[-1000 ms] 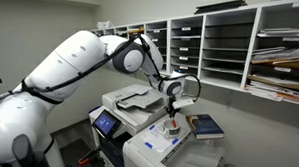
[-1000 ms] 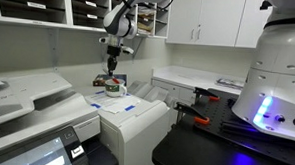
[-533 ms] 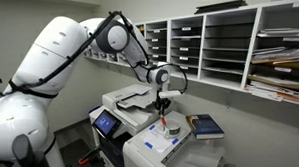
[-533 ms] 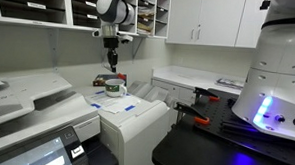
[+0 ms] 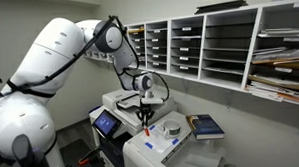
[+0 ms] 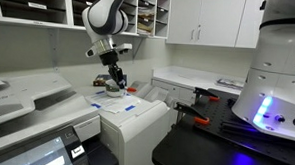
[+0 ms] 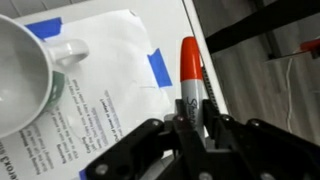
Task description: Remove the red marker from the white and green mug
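Observation:
My gripper (image 7: 191,122) is shut on the red marker (image 7: 190,70), which points away from the jaws with its red cap out. The white and green mug (image 7: 25,75) lies at the left edge of the wrist view, open mouth towards the camera, apart from the marker. In both exterior views the gripper (image 5: 145,116) (image 6: 116,77) hangs low over the white printer top. The mug (image 5: 173,129) (image 6: 113,88) stands on that top, beside the gripper. The marker (image 5: 145,124) shows as a small red tip below the jaws.
A white sheet with blue tape corners (image 7: 110,80) lies on the printer top (image 5: 162,148). A dark blue book (image 5: 205,126) lies near the mug. Wall shelves with papers (image 5: 228,51) rise behind. A second printer (image 5: 125,99) stands close by.
The gripper has moved the red marker sideways away from the mug, and is now low over the printer top.

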`<state>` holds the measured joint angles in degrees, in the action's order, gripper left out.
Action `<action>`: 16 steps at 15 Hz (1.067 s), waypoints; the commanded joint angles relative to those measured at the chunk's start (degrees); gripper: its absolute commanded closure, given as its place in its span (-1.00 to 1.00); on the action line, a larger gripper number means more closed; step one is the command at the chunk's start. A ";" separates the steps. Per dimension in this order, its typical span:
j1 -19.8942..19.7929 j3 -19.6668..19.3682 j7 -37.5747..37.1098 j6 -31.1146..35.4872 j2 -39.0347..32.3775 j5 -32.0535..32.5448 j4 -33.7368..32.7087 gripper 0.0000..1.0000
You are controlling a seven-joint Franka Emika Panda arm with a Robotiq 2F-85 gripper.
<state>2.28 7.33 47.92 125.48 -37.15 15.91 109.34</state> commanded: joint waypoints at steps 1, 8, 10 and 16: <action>0.98 -1.94 -3.96 8.40 -1.10 7.03 2.75 0.88; -2.52 -0.88 -2.93 18.26 -5.96 7.54 4.13 0.00; -2.97 -1.04 -3.15 22.00 -4.73 7.96 5.45 -0.25; -8.46 3.68 3.97 22.37 3.73 4.27 10.03 -1.00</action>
<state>-2.80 8.10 47.90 147.33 -39.07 22.31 114.44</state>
